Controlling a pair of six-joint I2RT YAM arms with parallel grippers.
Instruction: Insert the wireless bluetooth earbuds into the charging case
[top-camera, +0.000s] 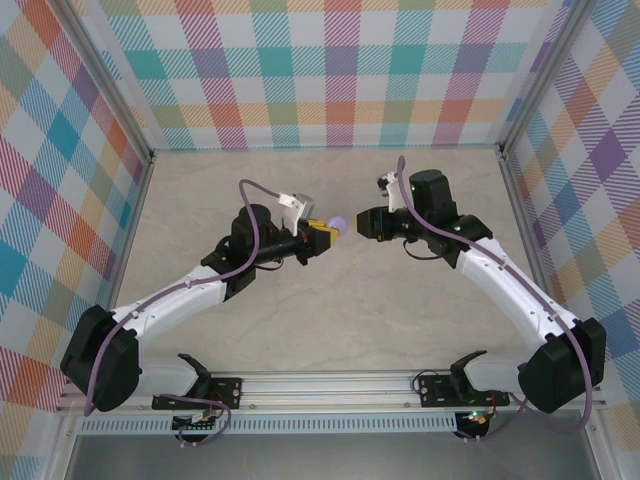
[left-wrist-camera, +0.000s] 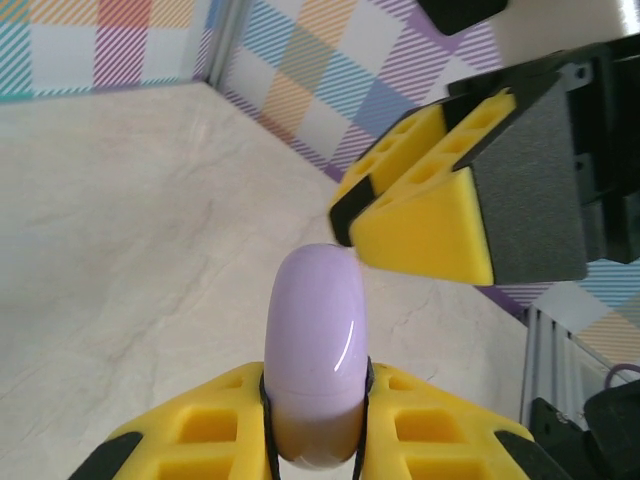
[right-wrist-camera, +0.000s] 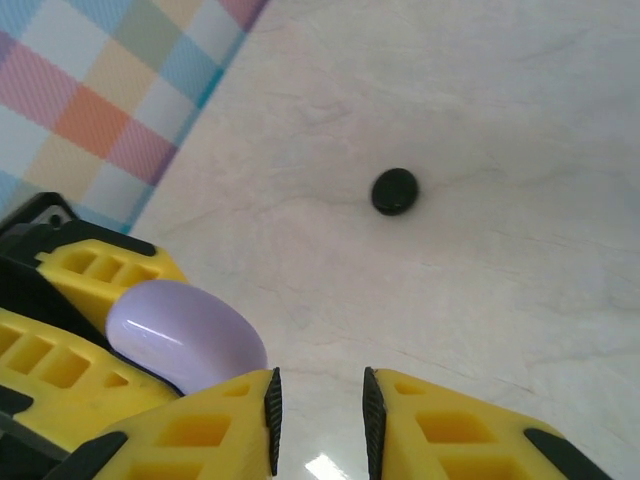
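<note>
My left gripper (top-camera: 328, 233) is shut on the charging case (left-wrist-camera: 315, 330), a smooth lavender puck held on edge above the table with its lid closed. The case (top-camera: 337, 222) sits at mid-table between the two grippers. My right gripper (top-camera: 363, 222) faces it from the right, jaws a little apart with nothing between them. In the right wrist view the case (right-wrist-camera: 185, 335) lies just left of my right gripper (right-wrist-camera: 318, 420). A small black oval piece (right-wrist-camera: 395, 191) lies on the table beyond; I cannot tell whether it is one of the earbuds.
The pale marble-look table (top-camera: 330, 320) is ringed by checked walls (top-camera: 330, 70). An aluminium rail (top-camera: 320, 385) runs along the near edge by the arm bases. My right gripper's yellow fingers (left-wrist-camera: 420, 200) hang close above the case in the left wrist view.
</note>
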